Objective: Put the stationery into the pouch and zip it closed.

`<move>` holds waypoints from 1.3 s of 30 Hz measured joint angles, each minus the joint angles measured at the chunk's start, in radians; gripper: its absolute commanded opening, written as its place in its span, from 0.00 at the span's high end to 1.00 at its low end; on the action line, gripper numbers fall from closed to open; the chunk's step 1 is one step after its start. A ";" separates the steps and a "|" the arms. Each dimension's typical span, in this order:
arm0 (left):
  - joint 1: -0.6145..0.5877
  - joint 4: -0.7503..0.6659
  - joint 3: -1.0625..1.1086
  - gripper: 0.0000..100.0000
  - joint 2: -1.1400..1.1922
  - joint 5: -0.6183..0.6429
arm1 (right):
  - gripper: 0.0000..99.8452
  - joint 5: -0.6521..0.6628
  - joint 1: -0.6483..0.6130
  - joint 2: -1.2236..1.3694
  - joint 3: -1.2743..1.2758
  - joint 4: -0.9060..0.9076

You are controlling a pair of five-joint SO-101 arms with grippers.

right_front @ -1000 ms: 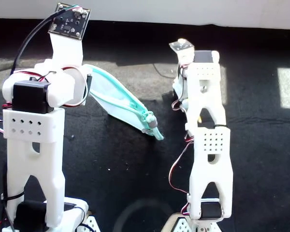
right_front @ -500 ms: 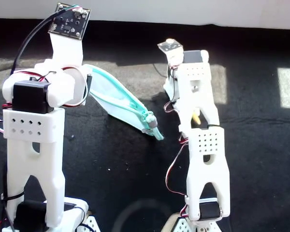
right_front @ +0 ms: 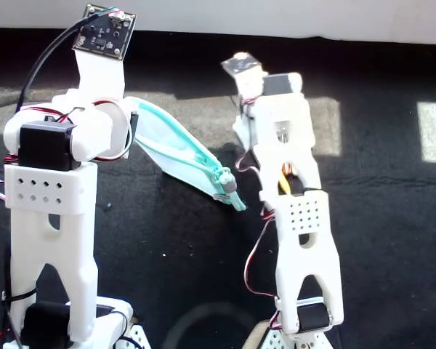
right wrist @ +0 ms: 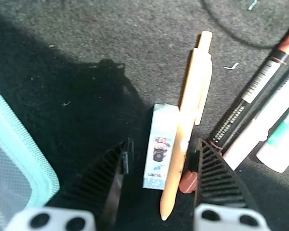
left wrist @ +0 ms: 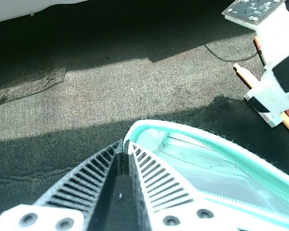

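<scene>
Right wrist view: wide-set end effector [right wrist: 163, 153] astride pen [right wrist: 191, 96], pouch [right wrist: 19, 159] rim nearby.

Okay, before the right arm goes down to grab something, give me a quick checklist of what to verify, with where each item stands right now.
1. left gripper clamped on the pouch rim: ok.
2. Pouch mouth unzipped and gaping: ok.
3. right gripper open above the table: ok.
4. A single item between its fingers: not ok; the orange pen and the small box both lie there, touching.
5. Neighbouring dark pen outside the fingers: not ok; its red end lies between them.
6. Pouch interior free of earlier items: cannot tell.
</scene>
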 measured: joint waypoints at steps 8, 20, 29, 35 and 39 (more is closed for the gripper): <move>0.000 0.000 0.000 0.99 0.000 0.000 | 0.81 0.000 -0.031 0.025 0.005 -0.009; 0.000 0.000 0.000 0.99 0.000 0.000 | 0.81 0.000 -0.017 0.100 -0.005 -0.026; 0.000 0.000 0.000 0.99 0.000 0.000 | 0.85 0.052 -0.051 0.100 -0.009 -0.006; 0.000 0.002 0.000 0.99 0.000 0.000 | 0.85 0.077 -0.054 0.100 -0.011 -0.005; 0.000 0.002 0.000 0.99 0.000 0.000 | 0.85 0.077 -0.051 0.100 -0.011 -0.005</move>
